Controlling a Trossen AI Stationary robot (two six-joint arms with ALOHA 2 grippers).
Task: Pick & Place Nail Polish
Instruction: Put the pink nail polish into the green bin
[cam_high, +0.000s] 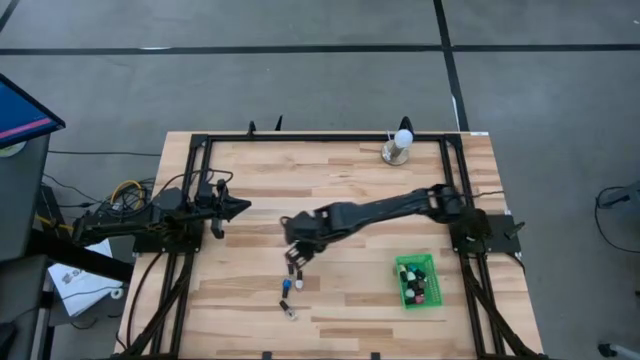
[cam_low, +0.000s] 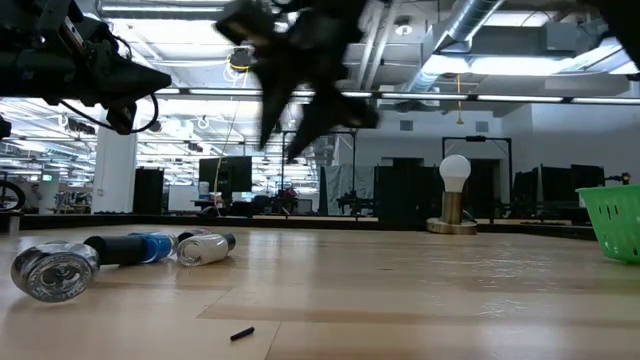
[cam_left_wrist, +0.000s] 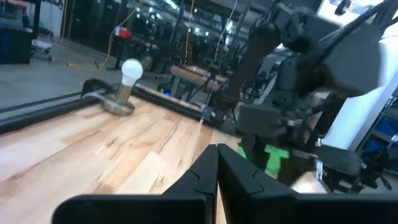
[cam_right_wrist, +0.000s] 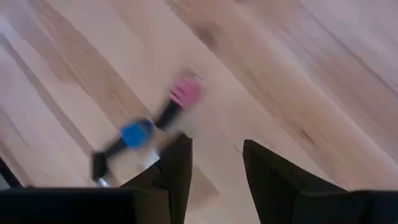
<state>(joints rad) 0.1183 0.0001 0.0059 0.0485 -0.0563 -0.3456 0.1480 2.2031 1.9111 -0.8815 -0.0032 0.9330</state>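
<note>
Four nail polish bottles lie on their sides on the wooden table near its front middle: a pink one (cam_right_wrist: 185, 92), a blue one (cam_right_wrist: 137, 132) with a dark cap, a clear one (cam_high: 290, 312), and a white one. In the low view they lie in a row: clear (cam_low: 55, 270), blue (cam_low: 140, 247), pink (cam_low: 205, 247), white. My right gripper (cam_high: 296, 266) hangs open and empty above and just beyond them; in its wrist view (cam_right_wrist: 217, 163) the pink and blue bottles lie ahead of the fingers. My left gripper (cam_high: 238, 207) waits shut at the left, above the table.
A green basket (cam_high: 437, 283) at the front right holds several more bottles. A white ball on a round metal base (cam_high: 400, 145) stands at the far right edge. A small dark bit (cam_low: 242, 333) lies on the table near the low camera.
</note>
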